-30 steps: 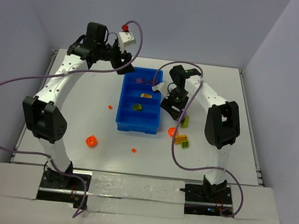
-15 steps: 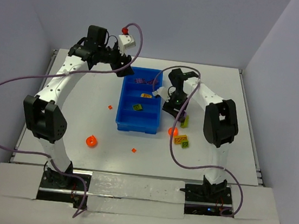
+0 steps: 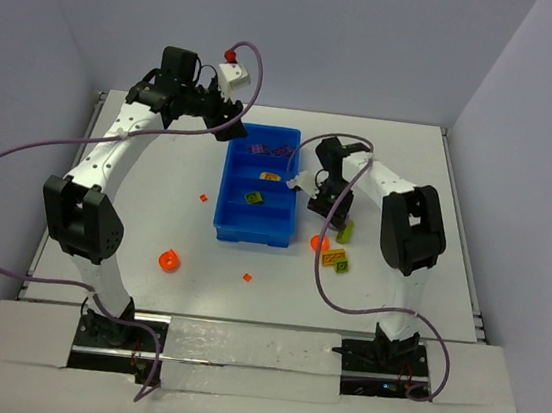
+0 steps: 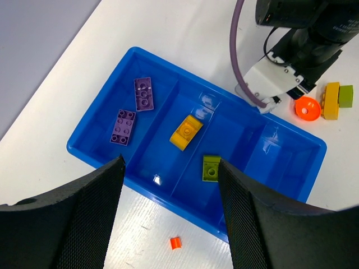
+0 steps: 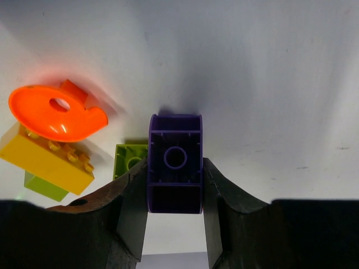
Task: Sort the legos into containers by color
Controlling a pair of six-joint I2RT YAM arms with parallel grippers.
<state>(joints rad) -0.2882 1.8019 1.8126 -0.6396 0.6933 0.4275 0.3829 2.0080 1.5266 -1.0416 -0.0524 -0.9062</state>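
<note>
Legos: sorting part done. By my judgement roughly a third are in and the larger share is yet to go.

Blue tray point(image 4: 96, 103), contents by compartment:
- Far-end compartment: two purple bricks point(image 4: 143, 93), lying flat and apart from each other.
- Second compartment: one yellow brick point(image 4: 186, 133).
- Third compartment: one lime piece point(image 4: 211, 167).
- Near-end compartment point(image 4: 280, 154): nothing in it; no orange piece is sorted.

Outside the tray:
- Right of the tray: loose purple brick point(image 5: 175, 151), pinched by the right gripper point(image 5: 175, 174), whose fingers press on both of its sides. Whether it is off the table I cannot tell.
- Just beside that brick: round orange piece point(image 5: 56, 112), loose yellow brick point(image 5: 47, 159) and loose lime pieces point(image 5: 132, 159), clustered together.
- Left of the tray: small orange bit point(image 3: 203, 198); off the tray's near-left corner, second round orange piece point(image 3: 168, 260).
- Off the tray's near end: another small orange bit point(image 3: 247, 277).

Left gripper point(image 4: 171, 162): spread wide, holding nothing, hanging above the tray's far end.

Left to do, as I judge it: the purple brick to the far-end compartment, then all the orange, the yellow and the lime.
</note>
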